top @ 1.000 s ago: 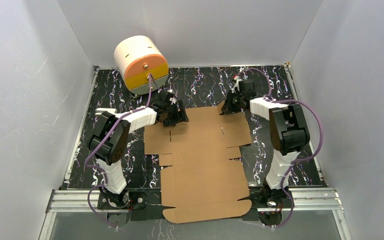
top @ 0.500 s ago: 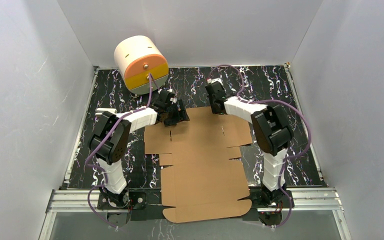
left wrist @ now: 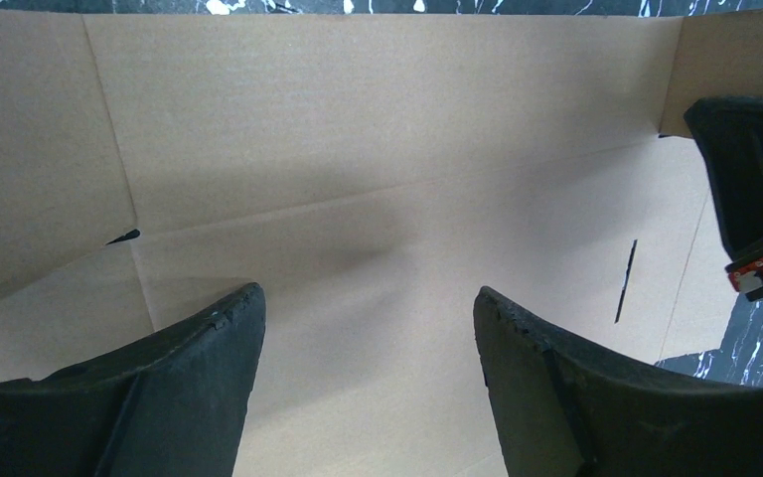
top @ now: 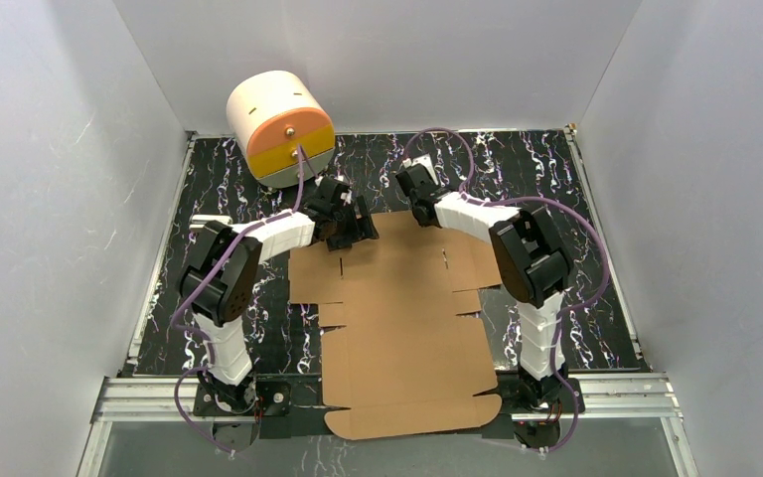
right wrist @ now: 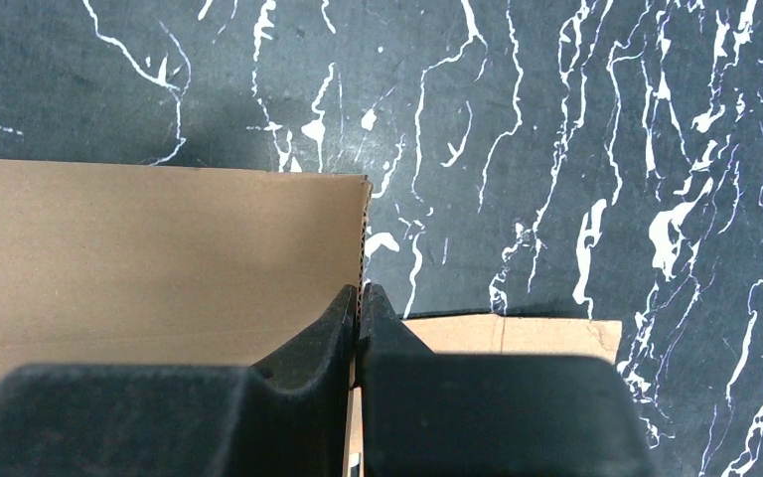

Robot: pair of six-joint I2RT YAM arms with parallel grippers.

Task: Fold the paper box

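Resting in right claw (right wrist: 360,298): edge of paper box (right wrist: 159,248)

Bright even overhead light, faint soft shadow on paper box (left wrist: 358,258), wrist-view foregrounds seemingly slightly out of focus

Left arm (top: 280,234) and right arm (top: 472,214) reach inward, left fingers (left wrist: 179,388) spread wide, right fingers (right wrist: 298,388) pressed together.

The paper box (top: 402,318) is plain brown corrugated cardboard, matt, with fine ribs on its face. The table (top: 556,169) is smooth, black with white marble-like veins. The fingers (left wrist: 576,397) of the left gripper (left wrist: 368,296) are matt black plastic, slightly grainy.
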